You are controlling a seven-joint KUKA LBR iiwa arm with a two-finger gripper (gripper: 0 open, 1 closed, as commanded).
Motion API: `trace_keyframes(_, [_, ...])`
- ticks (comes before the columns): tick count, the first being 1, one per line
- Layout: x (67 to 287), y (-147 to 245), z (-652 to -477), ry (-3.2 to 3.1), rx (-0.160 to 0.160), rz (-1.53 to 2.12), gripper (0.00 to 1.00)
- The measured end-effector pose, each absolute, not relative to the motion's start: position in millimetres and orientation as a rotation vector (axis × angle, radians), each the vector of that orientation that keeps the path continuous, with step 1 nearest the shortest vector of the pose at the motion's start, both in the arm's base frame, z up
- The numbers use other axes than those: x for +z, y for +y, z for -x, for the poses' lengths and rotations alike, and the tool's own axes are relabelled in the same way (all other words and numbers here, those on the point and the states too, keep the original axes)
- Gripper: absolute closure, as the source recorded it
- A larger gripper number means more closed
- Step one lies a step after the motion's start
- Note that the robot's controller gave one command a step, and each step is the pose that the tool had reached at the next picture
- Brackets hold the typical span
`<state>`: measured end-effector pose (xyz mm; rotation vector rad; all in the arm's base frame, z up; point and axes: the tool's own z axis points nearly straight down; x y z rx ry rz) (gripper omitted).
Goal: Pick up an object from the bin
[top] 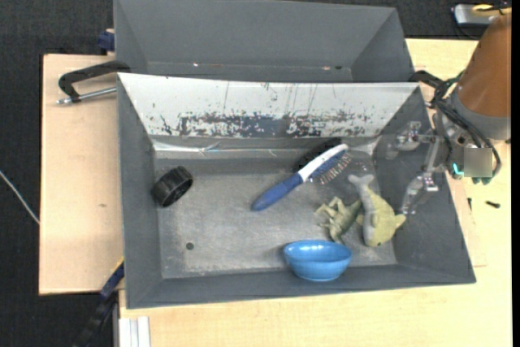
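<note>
A black wheel (171,185) lies far left; mid-floor a blue-handled brush (296,175) slants, with a blue bowl (317,260) nearer the front wall. The olive toy animals (366,217) lie just left of the gripper (414,175), which hangs over the right slope; I cannot tell whether it is open

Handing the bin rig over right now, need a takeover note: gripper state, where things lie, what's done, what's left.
Gripper: over the right slope of the bin, nothing seen in it.
Nearest: pale green toy animals, right end of the floor.
Others: blue-handled brush mid-floor, blue bowl by the near wall, black round cap at the left.
Done: nothing picked; everything lies in the bin.
Left: grasp one thing and lift it out.
</note>
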<state>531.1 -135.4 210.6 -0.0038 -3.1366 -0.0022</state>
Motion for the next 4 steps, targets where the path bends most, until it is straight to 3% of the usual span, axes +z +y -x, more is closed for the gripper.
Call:
trace_keyframes(1, [72, -40, -526.2, -3.140, -0.002, 0.086, 0.00])
trace_keyframes(2, [74, -159, -527.7, -3.136, 0.004, 0.267, 0.00])
trace_keyframes(3, [74, -153, -528.5, -3.135, -0.003, 0.251, 1.00])
trace_keyframes(4, [252, -131, -560.9, -3.155, 0.004, -0.095, 1.00])
